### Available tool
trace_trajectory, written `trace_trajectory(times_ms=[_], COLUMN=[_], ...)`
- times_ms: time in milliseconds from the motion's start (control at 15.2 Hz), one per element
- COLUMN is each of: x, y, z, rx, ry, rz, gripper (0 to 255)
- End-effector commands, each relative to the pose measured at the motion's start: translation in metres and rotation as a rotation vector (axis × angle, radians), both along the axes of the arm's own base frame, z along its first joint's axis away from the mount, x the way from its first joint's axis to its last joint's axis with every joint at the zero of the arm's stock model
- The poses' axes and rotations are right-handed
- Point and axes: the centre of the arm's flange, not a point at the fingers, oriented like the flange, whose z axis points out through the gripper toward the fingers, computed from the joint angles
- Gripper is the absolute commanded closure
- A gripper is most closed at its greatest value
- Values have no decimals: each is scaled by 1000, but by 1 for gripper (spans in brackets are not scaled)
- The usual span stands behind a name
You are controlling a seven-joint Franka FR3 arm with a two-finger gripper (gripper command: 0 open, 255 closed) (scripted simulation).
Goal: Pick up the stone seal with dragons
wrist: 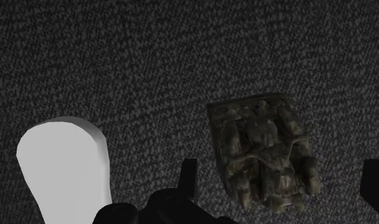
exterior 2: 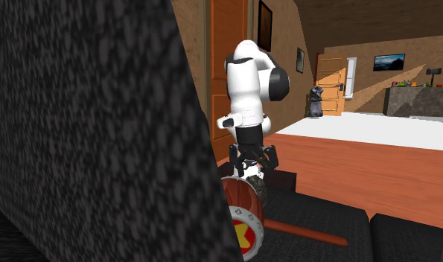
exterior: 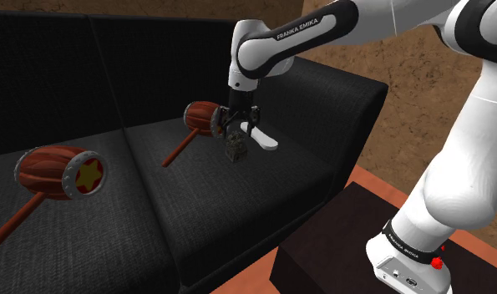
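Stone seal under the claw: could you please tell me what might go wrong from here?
The stone seal sits skewed between the open claw's fingers, nearer one, so closing might twist it. Its carved surface is bumpy, so the grip could slip. The white rounded object lies close and might be bumped.

The white arm (exterior: 263, 52) carries the words "FRANKA EMIKA" in white letters on a dark joint cover. The nearer wooden mallet (exterior: 58, 173) shows a yellow star sign on the red face of its head. The print on the black ring (exterior: 409, 244) at the arm's foot is too small to read.
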Motion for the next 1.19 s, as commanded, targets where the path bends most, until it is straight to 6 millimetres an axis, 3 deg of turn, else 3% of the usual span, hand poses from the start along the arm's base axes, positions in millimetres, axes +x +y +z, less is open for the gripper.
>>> trace_trajectory(times_ms=[0,264,330,924,1122], x=[1,1,1,1,1], y=[0,0,0,0,0], z=[-11,-24,-24,-24,-8], rx=[0,0,0,0,0], ry=[0,0,0,0,0], rz=[0,0,0,0,0], gripper=[0,0,255,255,255])
